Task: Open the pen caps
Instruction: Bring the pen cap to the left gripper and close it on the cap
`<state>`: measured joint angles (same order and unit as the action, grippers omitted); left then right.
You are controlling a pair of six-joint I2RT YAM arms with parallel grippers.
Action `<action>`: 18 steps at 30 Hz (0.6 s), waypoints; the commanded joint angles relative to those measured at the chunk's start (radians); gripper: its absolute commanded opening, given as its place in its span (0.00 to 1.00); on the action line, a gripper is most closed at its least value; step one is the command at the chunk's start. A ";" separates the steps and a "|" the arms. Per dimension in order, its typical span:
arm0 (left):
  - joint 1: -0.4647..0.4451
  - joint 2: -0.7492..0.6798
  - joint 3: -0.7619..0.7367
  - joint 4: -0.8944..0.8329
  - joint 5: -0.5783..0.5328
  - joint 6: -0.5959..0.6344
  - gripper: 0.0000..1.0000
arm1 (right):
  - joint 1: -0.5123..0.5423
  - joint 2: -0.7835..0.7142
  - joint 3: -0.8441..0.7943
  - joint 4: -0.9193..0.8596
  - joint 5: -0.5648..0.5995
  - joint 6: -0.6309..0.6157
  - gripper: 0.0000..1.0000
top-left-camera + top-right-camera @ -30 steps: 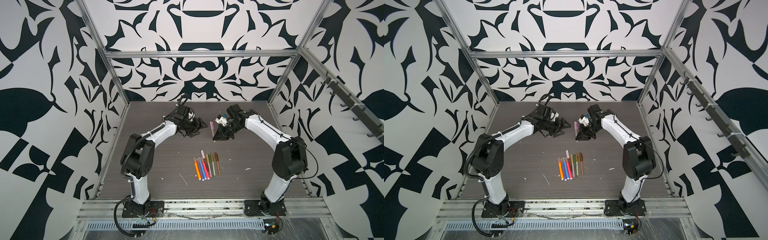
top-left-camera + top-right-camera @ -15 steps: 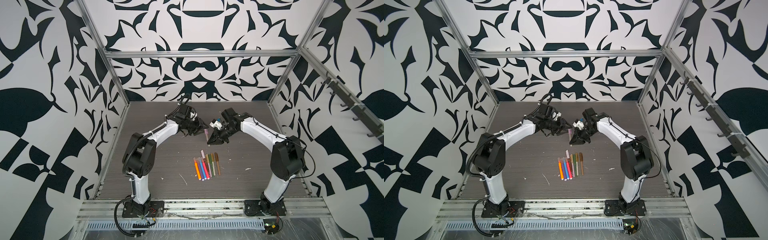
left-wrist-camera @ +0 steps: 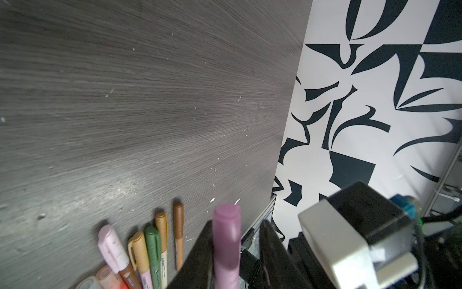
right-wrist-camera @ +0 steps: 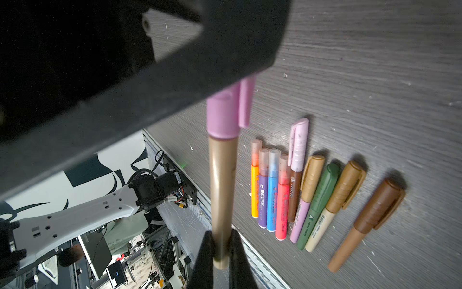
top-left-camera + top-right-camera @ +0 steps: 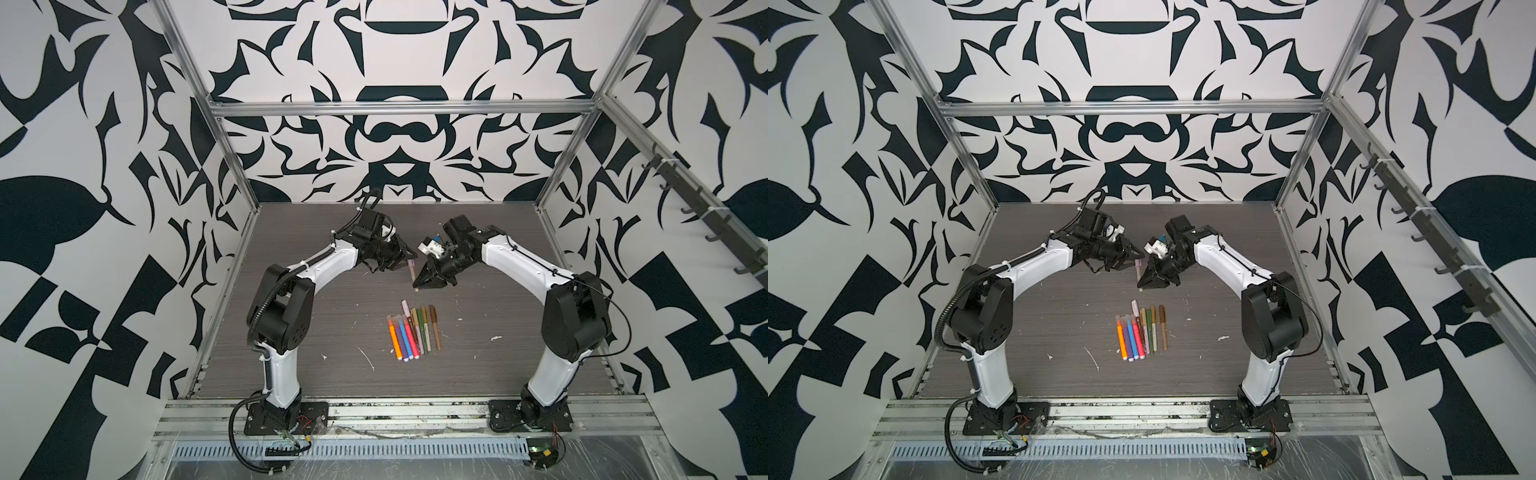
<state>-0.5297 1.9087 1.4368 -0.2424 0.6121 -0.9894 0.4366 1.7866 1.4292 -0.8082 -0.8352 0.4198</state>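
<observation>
**2 pincers on 1 pen**

The right pincer [image 5: 419, 284] was squeezed shut on the bottom end of a tan pen [image 4: 221, 187]. It held the pen up in the air above the dark table [image 5: 316, 299], in the middle between the 2 arms. The pen pointed up toward the left pincer [image 5: 409, 259].

The pen had a pink cap [image 4: 223, 113] with a clip on its side. The cap sat on the pen and was not pulled off yet. The left pincer was around this cap, and its jaws stood narrow. In the left wrist view, 1 black finger [image 3: 197, 260] lay right against the cap, and a small gap showed beside the other finger. That picture was blurry, so the pincer seemed not quite tight on the cap, but it was hard to be sure. In the right wrist view, a big black part of the left pincer hid the top of the cap.

On the table, nearer the arm bases, lay a row of 9 pens [image 5: 410, 332], side by side. All 9 had caps on. 4 fat ones were orange, purple, blue and pinkish red, with see-through caps. Next came a brown pen with a pale pink cap, a lilac pen with a tan cap, a green pen and a cream pen with a tan cap. A brown pen lay a bit apart at the end. The row lay apart from both pincers.
</observation>
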 commanded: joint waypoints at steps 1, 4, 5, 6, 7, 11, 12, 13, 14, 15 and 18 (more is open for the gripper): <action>-0.003 -0.001 -0.015 0.018 0.020 -0.008 0.17 | 0.005 -0.050 -0.006 0.014 -0.023 0.003 0.00; -0.003 -0.009 -0.019 0.022 0.020 -0.008 0.00 | 0.005 -0.057 -0.006 0.010 0.010 0.001 0.03; -0.003 -0.012 -0.019 0.016 0.012 -0.010 0.00 | 0.010 -0.067 0.002 0.001 0.061 -0.007 0.11; -0.003 -0.019 -0.018 0.001 0.003 -0.008 0.00 | 0.022 -0.077 0.020 -0.018 0.137 -0.026 0.18; -0.003 -0.023 -0.014 -0.011 -0.005 -0.009 0.00 | 0.034 -0.088 0.036 -0.035 0.206 -0.041 0.23; -0.003 -0.037 0.023 -0.100 -0.043 -0.006 0.00 | 0.091 -0.130 0.050 0.009 0.394 -0.026 0.30; -0.003 -0.039 0.034 -0.122 -0.054 -0.005 0.00 | 0.100 -0.134 0.051 0.015 0.430 -0.016 0.29; -0.003 -0.043 0.040 -0.135 -0.062 -0.004 0.00 | 0.102 -0.133 0.050 0.020 0.448 -0.007 0.29; -0.003 -0.045 0.046 -0.146 -0.071 -0.002 0.00 | 0.103 -0.133 0.047 0.032 0.454 0.003 0.29; -0.003 -0.047 0.051 -0.156 -0.082 0.002 0.00 | 0.103 -0.129 0.044 0.042 0.456 0.012 0.29; -0.003 -0.049 0.066 -0.184 -0.100 0.012 0.00 | 0.104 -0.103 0.052 0.047 0.438 0.024 0.28</action>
<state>-0.5301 1.9011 1.4631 -0.3584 0.5461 -0.9897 0.5465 1.6726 1.4456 -0.7822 -0.4522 0.4206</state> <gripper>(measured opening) 0.154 0.280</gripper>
